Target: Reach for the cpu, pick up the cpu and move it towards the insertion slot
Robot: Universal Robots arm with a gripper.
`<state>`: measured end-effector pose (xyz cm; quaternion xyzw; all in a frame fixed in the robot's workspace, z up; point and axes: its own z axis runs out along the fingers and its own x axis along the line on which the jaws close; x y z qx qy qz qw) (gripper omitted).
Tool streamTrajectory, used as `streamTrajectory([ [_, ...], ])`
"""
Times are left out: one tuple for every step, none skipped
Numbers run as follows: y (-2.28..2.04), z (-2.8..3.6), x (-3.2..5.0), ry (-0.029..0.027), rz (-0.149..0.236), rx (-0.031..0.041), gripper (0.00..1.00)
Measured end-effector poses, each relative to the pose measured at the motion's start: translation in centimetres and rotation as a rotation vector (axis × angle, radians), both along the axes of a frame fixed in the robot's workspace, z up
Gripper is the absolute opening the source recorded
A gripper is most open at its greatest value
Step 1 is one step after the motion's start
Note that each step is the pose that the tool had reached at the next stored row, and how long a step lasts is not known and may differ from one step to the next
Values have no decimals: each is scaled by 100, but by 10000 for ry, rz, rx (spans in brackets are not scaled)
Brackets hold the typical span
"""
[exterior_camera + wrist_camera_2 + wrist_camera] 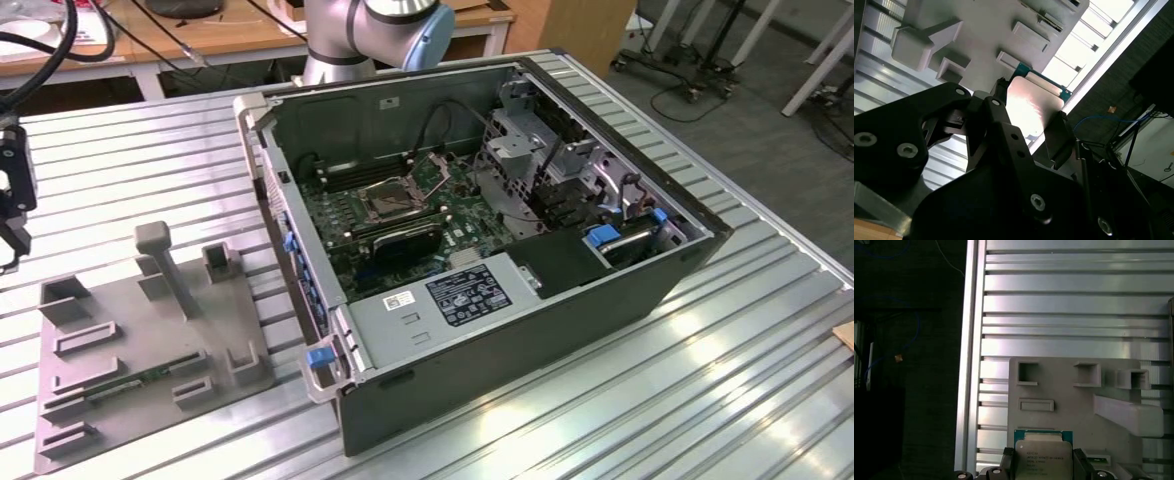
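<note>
Pinching the cpu (1043, 458) by two opposite edges, the gripper (1043, 466) has one finger (1008, 462) on each side of the chip in both wrist views, and the jaws look closed onto it. The chip's pale metal face is turned to the first wrist view, with a thin green border around it.

In the exterior view the gripper sits at the exterior view's far left edge, above the table (747, 400) and just beyond the left side of the tray (134, 330). The tray looks well below the chip in both wrist views, so I judge the cpu to be lifted clear rather than lying in its pocket.

Progress, as I read it: the reach and the pick-up are done. The carry has barely begun, because the slot (388, 201) lies well apart to the exterior view's right, inside the open case (561, 300), on the green board. Its frame looks open and its dark centre looks bare.

Counts:
- one cpu
- one slot
- one gripper with two fingers
- one tray
- one case
- one green memory stick (134, 382), lying near the tray's near edge
</note>
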<state>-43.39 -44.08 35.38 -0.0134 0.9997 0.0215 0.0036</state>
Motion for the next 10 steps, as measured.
streamTrajectory([
  [-1, -1, 6, -2, 0, 2, 54],
  [-1, -1, 13, -1, 0, 2, 54],
  [-1, -2, 20, -2, 0, 3, 54],
  [0, -1, 29, -1, 0, 2, 54],
  [0, -1, 39, -1, 0, 3, 54],
  [0, -1, 49, -1, 0, 3, 54],
  [0, -2, 59, -1, 0, 3, 54],
  [0, -2, 71, -3, 0, 3, 54],
  [0, -2, 83, -2, -1, 3, 54],
  [0, -2, 95, -2, 0, 3, 54],
])
